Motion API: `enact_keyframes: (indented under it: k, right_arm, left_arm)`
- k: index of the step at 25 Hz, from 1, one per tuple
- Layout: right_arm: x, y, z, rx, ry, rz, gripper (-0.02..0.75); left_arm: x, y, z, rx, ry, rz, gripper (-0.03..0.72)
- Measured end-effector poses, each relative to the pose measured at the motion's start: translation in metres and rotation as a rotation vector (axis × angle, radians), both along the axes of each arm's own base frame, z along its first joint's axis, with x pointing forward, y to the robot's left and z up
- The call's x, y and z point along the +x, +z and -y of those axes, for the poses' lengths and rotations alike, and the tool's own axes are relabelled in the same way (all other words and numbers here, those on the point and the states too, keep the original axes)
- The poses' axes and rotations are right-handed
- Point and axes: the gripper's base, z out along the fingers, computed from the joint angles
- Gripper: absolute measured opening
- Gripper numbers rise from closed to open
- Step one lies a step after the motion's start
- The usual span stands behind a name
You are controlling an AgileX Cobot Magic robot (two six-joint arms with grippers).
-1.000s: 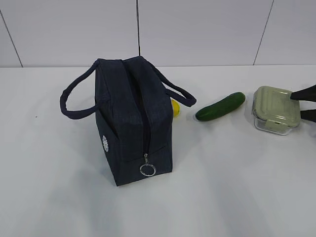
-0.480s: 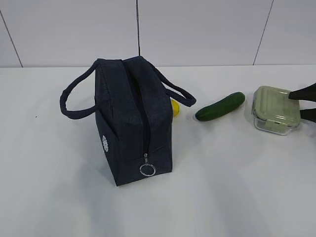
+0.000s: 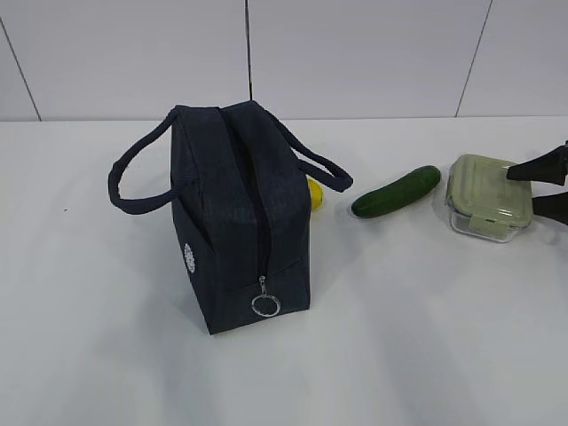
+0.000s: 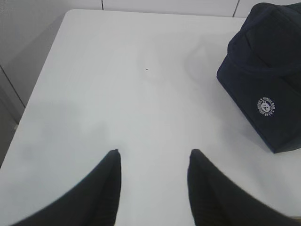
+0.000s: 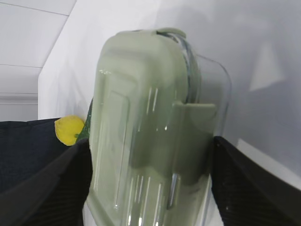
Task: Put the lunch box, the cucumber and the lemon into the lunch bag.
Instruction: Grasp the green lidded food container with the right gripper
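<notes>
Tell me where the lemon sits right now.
In the exterior view the lemon rests on the table, mostly hidden behind the lunch bag's right side, left of the cucumber.

The only marking is a small round white emblem [image 4: 266, 107] printed on the side of the lunch bag [image 4: 263, 70]. It shows a bear face ringed by tiny capital letters, too small and blurred to read reliably.
</notes>
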Motion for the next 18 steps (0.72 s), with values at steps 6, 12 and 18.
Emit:
enact_keyframes:
  k: [6,12,18]
  right_arm:
    - [-0.0006,-0.0007,-0.0001,-0.007,0.007,-0.004,0.580]
    - [-0.0006,-0.0007,-0.0001,-0.005,0.005,-0.007,0.580]
    - [-0.0008,-0.0008,-0.0001,-0.002,0.003,-0.014,0.545]
  left_arm:
    - [0.0000,0.0000,0.0000,0.000,0.000,0.000,0.340]
    - [0.0000,0.0000,0.0000,0.000,0.000,0.000,0.340]
    - [0.0000,0.0000,0.0000,0.000,0.000,0.000,0.339]
